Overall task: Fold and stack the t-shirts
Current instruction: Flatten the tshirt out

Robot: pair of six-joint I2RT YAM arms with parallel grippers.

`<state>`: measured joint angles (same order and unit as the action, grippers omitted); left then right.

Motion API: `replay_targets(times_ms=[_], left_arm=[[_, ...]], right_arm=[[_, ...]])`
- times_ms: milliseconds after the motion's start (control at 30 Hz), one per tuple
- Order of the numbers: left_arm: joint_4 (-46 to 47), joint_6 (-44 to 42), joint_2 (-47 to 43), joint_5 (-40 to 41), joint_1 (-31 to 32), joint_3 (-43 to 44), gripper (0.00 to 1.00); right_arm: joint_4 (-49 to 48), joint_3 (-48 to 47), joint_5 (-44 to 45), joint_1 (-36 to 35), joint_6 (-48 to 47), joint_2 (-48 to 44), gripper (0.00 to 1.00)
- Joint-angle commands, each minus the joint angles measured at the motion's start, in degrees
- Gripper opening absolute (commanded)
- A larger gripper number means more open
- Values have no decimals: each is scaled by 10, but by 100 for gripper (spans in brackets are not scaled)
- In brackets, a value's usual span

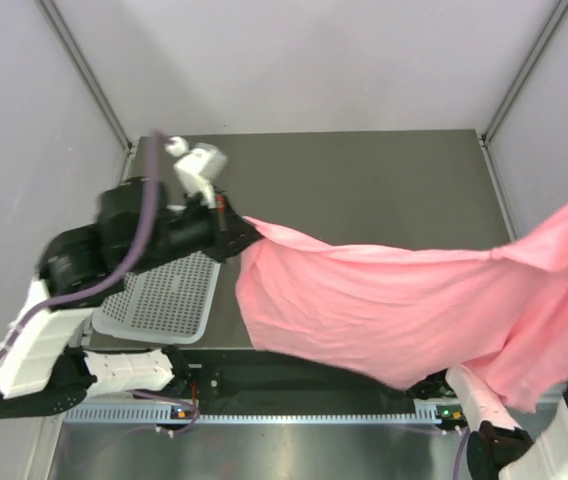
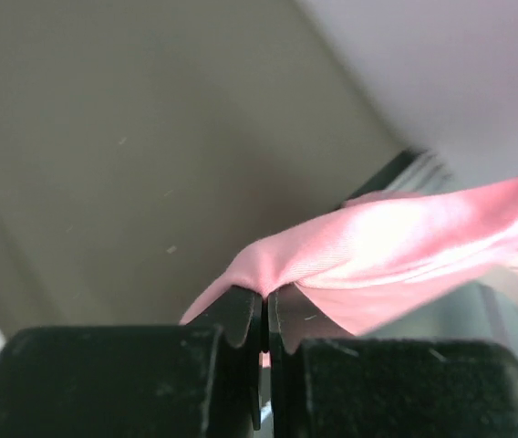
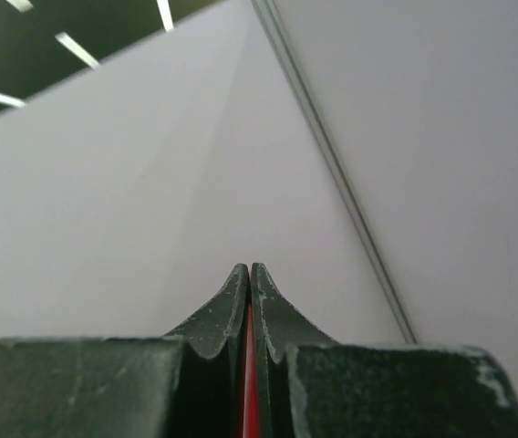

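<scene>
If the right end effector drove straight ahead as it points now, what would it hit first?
Likely the pale enclosure wall; the right end effector points at it with nothing else showing between, though depth is unclear.

Dull grey table (image 1: 364, 180) — a white perforated basket (image 1: 164, 297) lies flat on its near-left part

Robot lab test cell, not a home or a shop.
Plain pale panel walls (image 1: 314, 60) with metal corner struts (image 1: 84, 70) box in a bare grey table (image 1: 384, 180). A left arm (image 1: 114, 250) and a right arm (image 1: 504, 430) are mounted at its near edge by a slotted cable rail (image 1: 294, 412), with a loose purple cable (image 1: 147, 215). A white perforated basket (image 1: 159, 300) sits on the table and a pink t-shirt (image 1: 384, 300) is strung between the arms. The right wrist view catches what are probably ceiling strip lights (image 3: 77, 50) above the wall top.
</scene>
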<state>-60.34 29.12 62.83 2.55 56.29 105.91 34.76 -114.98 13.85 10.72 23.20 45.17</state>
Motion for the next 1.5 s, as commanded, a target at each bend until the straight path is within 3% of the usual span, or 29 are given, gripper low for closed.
replay_targets(times_ms=[0, 100, 233, 433, 567, 733, 933, 1467], left_arm=[[29, -39, 62, 99, -4, -58, 0], [62, -64, 106, 143, -24, -102, 0], [137, -65, 181, 82, -185, -159, 0], [233, -104, 328, 119, -252, -124, 0], [263, -119, 428, 122, -272, -65, 0], [275, -146, 540, 129, -280, 20, 0], [254, -172, 611, 148, -302, 92, 0], [198, -199, 636, 176, -381, 121, 0]], right_arm=[[-71, 127, -21, -8, -13, 44, 0], [-161, 248, -27, -7, -20, 58, 0], [-282, 365, -41, -6, -28, 136, 0], [-476, 412, -92, -4, -26, 313, 0], [-529, 375, -123, -5, -5, 431, 0], [-559, 327, -154, -5, 0, 544, 0], [-558, 271, -175, -3, 13, 616, 0], [-469, 247, -247, -29, 32, 627, 0]])
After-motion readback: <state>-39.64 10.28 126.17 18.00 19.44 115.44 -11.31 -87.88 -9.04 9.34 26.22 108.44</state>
